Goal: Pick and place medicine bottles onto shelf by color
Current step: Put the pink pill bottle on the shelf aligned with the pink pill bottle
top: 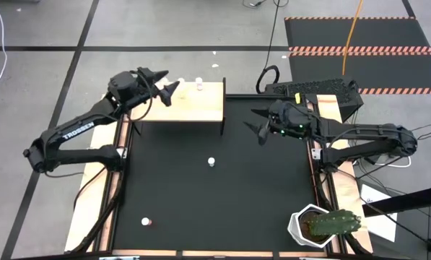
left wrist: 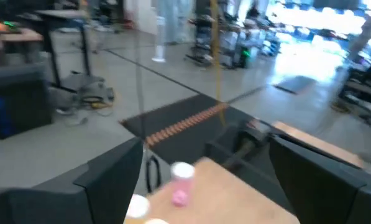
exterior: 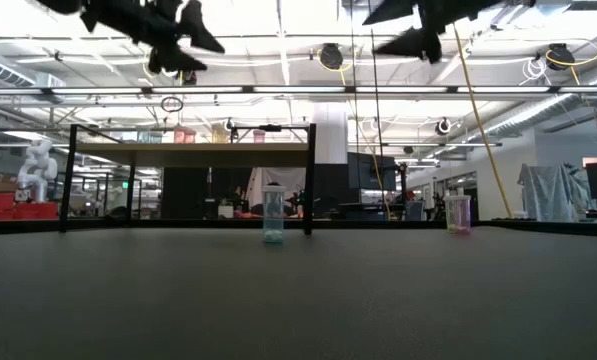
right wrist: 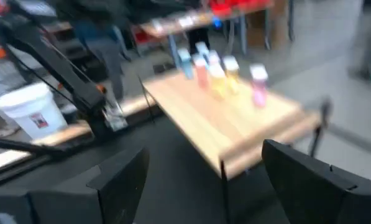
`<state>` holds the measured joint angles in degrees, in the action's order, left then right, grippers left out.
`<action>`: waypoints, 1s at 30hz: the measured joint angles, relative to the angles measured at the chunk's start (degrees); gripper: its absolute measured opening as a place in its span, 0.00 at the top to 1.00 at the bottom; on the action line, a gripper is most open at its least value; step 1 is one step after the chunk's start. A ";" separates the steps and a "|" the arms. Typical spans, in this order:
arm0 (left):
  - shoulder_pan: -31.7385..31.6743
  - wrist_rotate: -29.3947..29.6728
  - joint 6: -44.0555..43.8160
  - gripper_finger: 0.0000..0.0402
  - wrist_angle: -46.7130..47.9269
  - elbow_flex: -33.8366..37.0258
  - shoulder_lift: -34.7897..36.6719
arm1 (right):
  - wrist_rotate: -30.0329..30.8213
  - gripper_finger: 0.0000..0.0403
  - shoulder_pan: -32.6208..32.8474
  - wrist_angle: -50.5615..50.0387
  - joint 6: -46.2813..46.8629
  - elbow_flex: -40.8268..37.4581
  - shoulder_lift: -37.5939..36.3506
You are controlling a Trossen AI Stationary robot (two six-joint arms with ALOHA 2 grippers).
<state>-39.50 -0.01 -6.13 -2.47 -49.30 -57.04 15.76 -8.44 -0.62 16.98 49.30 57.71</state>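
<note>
high view: left gripper hangs over the shelf's left rear corner, fingers spread, nothing between them. a pink-bodied bottle stands near the shelf's back edge, another white cap just beside the fingers. right gripper floats above the black mat just right of the shelf, fingers apart, empty. three bottles not yet shelved: one mid-mat, one near the front left corner, one at the back right under the right gripper. cactus pot sits front right, well apart from all three. so i'd judge it partly done, three left.

low view: two of the three loose bottles show, upright, a bluish one and a pinkish one. plenty of bare mat around each; shelf legs are the only obstacles, well behind them.

left wrist view: spread fingers frame the pink bottle near the shelf edge; a retreat should go up, not sideways.

right wrist view: several bottles in a row on the shelf, blue, tan, pink; exact count unclear. open shelf top remains toward the near side for more.
</note>
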 joint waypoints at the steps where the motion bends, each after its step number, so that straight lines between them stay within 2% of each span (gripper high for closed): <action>1: 1.31 -0.01 0.00 0.13 1.26 -0.70 0.35 | -0.03 0.24 -0.79 -3.38 2.18 0.29 -0.04; 7: 12.42 0.22 -0.63 0.13 1.98 -2.68 0.34 | -4.40 0.29 -4.56 -25.58 8.93 4.99 -0.02; 13: 21.88 6.12 -0.70 0.13 -3.70 -3.15 -3.69 | -5.50 0.34 -10.42 -46.61 12.94 10.22 0.25; 16: 24.12 6.71 -0.83 0.13 -6.10 -3.15 -6.76 | -6.79 0.36 -14.27 -53.87 16.24 10.05 0.65; 19: 25.53 6.86 -0.84 0.13 -6.12 -3.80 -10.28 | -10.32 0.36 -17.31 -56.62 18.30 9.54 1.86; 22: 26.36 6.83 -0.38 0.13 -1.24 -6.50 -13.07 | -12.54 0.36 -19.53 -57.50 19.00 9.50 4.08; 24: 26.57 8.11 1.10 0.13 6.96 -9.91 -14.11 | -13.72 0.36 -21.21 -57.51 18.93 9.50 5.57; 27: 26.11 14.40 4.98 0.13 20.64 -16.86 -14.34 | -16.02 0.36 -23.69 -57.82 17.86 9.53 7.93; 30: 24.65 19.52 7.17 0.13 27.46 -24.10 -14.14 | -16.32 0.36 -25.86 -59.77 15.65 10.34 10.14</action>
<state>-14.84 19.51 1.04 24.99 -73.40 -71.18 -0.56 -34.30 -60.39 32.63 59.64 67.85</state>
